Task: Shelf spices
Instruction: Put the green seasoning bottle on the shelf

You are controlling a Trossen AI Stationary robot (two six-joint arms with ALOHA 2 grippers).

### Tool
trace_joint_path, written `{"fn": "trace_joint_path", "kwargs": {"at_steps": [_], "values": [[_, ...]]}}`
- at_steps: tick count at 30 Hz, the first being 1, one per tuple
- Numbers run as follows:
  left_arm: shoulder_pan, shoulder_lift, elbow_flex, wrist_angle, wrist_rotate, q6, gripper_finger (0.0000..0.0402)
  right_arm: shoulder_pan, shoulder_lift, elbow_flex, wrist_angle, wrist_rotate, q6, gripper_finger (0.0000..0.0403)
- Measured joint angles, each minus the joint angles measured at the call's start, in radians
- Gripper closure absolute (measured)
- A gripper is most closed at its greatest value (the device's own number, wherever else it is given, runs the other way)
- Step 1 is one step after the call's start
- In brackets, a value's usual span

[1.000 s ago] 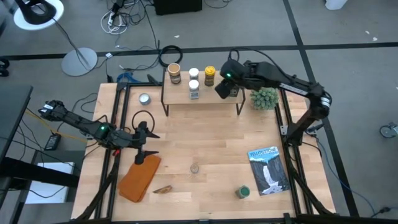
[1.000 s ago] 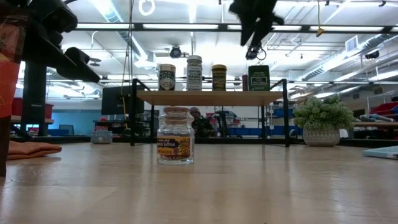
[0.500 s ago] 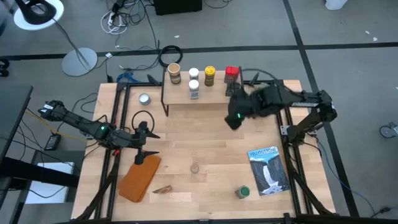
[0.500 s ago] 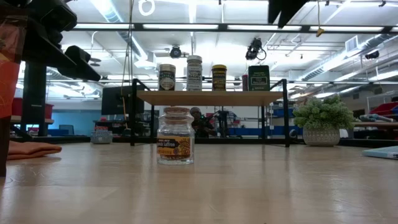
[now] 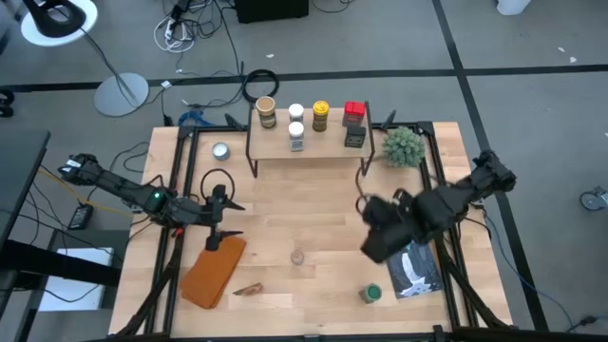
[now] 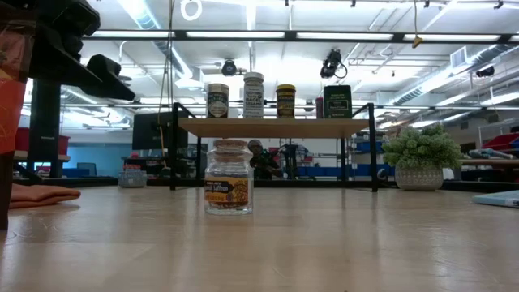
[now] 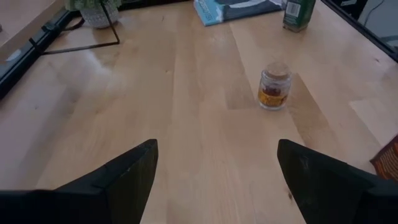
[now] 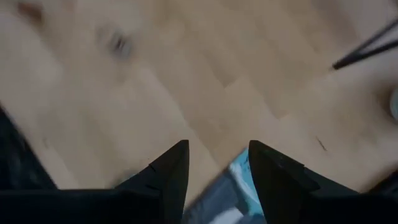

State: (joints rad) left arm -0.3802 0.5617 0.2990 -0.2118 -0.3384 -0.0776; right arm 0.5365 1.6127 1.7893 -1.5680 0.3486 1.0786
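The shelf [image 5: 306, 144] stands at the table's far side with several spice jars and tins on its wooden top: a tan-topped jar [image 5: 266, 112], white-topped jars [image 5: 295, 114], a yellow-topped jar [image 5: 320, 116], a red-topped tin [image 5: 354, 110] and a dark tin [image 5: 354, 137]. A small glass jar [image 5: 297, 256] stands upright on the table's middle, also in the low view [image 6: 228, 177] and the left wrist view [image 7: 273, 87]. A green-topped jar [image 5: 371, 293] stands near the front edge. My right gripper [image 5: 372, 245] is open and empty above the table, right of the glass jar. My left gripper [image 5: 228, 220] is open and empty at the table's left.
A spiky green plant ball [image 5: 403, 145] stands right of the shelf. A blue booklet [image 5: 418, 271] lies under my right arm. An orange cloth [image 5: 214, 271] lies at the front left, with a small brown object [image 5: 249, 289] beside it. A flat silver tin [image 5: 220, 150] lies left of the shelf.
My right gripper has gone from the shelf's right end toward the table's near edge, and it now hangs over the table beside the booklet. The dark tin and the red-topped tin stand on the shelf where the gripper was.
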Motion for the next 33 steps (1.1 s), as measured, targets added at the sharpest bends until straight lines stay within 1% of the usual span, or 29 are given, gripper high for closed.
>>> {"fn": "trace_joint_path", "kwargs": {"at_steps": [4, 7, 16, 18, 25, 33], "values": [[0.001, 0.0, 0.0, 0.0, 0.001, -0.005, 0.0066, 0.064, 0.056, 0.0, 0.001, -0.045, -0.182, 0.0239], [0.001, 0.0, 0.0, 0.0, 0.002, -0.022, 0.0066, 0.097, 0.097, 0.0, 0.004, -0.062, -0.237, 0.024], [0.001, 0.0, 0.0, 0.001, -0.003, -0.03, 0.0066, 0.137, 0.202, 0.0, 0.1, -0.066, -0.242, 0.0239], [0.001, 0.0, 0.0, 0.002, -0.004, -0.03, 0.0066, 0.14, 0.216, 0.0, 0.13, -0.081, -0.238, 0.0239], [0.001, 0.0, 0.0, 0.019, -0.004, -0.031, 0.0066, 0.147, 0.232, -0.001, 0.284, -0.17, -0.234, 0.0239], [0.001, 0.0, 0.0, 0.045, -0.006, -0.027, 0.0066, 0.156, 0.234, -0.001, 0.345, -0.191, -0.233, 0.0239]]}}
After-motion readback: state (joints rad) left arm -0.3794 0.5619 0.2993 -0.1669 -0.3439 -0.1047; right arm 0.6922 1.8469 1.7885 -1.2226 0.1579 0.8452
